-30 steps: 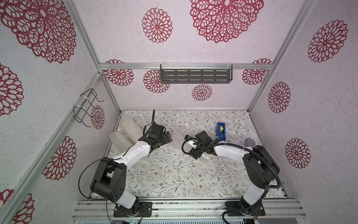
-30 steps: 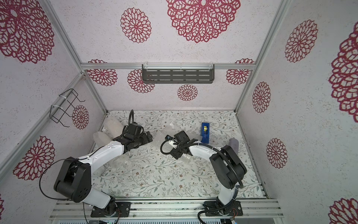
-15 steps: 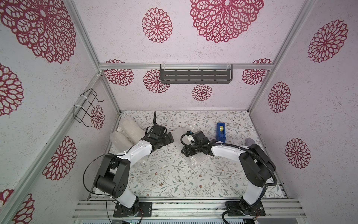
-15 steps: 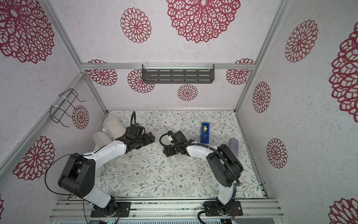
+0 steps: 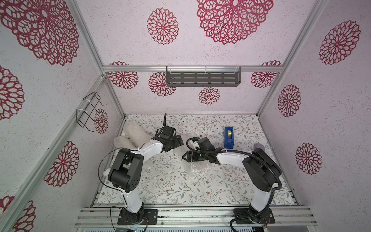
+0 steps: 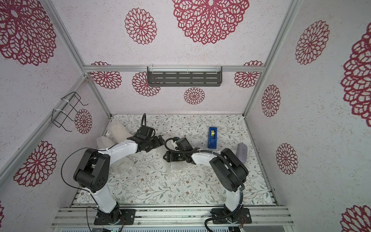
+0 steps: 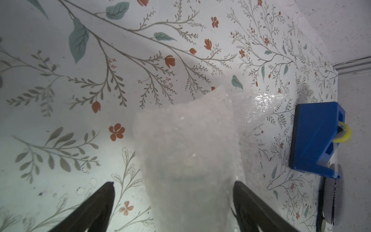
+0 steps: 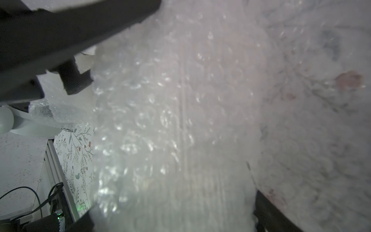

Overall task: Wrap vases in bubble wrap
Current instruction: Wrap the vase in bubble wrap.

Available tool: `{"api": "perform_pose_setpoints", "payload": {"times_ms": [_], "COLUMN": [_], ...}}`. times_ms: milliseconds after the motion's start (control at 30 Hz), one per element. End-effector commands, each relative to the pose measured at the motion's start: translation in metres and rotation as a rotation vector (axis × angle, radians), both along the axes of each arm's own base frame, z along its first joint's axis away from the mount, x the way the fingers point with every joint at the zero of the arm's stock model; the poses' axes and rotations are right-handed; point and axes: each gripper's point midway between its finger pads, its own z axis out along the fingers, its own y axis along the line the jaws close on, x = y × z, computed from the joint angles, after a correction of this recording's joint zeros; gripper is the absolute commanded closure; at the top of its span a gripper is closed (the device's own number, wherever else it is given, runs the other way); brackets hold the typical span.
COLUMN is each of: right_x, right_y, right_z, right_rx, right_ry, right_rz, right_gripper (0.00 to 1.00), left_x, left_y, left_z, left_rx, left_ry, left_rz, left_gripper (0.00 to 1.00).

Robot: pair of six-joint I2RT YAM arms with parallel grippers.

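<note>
One crinkly bubble wrap (image 7: 190,130) bundle, left gripper (image 7: 173,182) spread around it, right gripper (image 8: 172,206) hold unclear

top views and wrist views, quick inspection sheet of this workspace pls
surface: floral-print table; no damage seen
job's things: two bubble-wrapped bundles in the far left corner; a third wrapped bundle between the grippers; loose bubble wrap mid-table
clutter: blue tape dispenser; grey object by the right wall
grippers: left gripper open astride the third bundle; right gripper astride it too, grip unclear
cables: black cables looped along both arms
surroundings: dark shelf and wire rack on the flower-patterned walls
</note>
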Motion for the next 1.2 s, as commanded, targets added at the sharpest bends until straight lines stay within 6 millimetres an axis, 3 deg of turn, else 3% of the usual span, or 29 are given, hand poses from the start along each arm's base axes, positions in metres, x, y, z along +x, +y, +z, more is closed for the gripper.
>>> {"api": "perform_pose_setpoints", "payload": {"times_ms": [0,467,733,800,1167], "right_x": [-0.020,-0.022,-0.021,-0.022,-0.029], "right_y": [-0.006,-0.014,-0.015,-0.018,-0.037], "right_z": [-0.040,-0.028,-0.014,-0.011,0.005], "right_rx": [-0.092,-0.137,-0.154,-0.161,-0.163], "right_ry": [0.051,-0.026,-0.079,-0.091,-0.125], "right_rz": [0.039,0.070,0.084,0.079,0.029], "right_gripper": [0.25,0.15,0.12,0.10,0.01], "left_x": [-0.003,-0.002,-0.004,-0.008,-0.009], "left_y": [0.006,0.014,0.019,0.022,0.026], "left_z": [-0.018,-0.052,-0.056,-0.073,-0.079], "left_rx": [0.046,0.113,0.140,0.162,0.179], "left_ry": [0.059,0.125,0.130,0.165,0.167], "left_rz": [0.010,0.014,0.024,0.026,0.045], "left_gripper": [0.07,0.07,0.07,0.08,0.08]}}
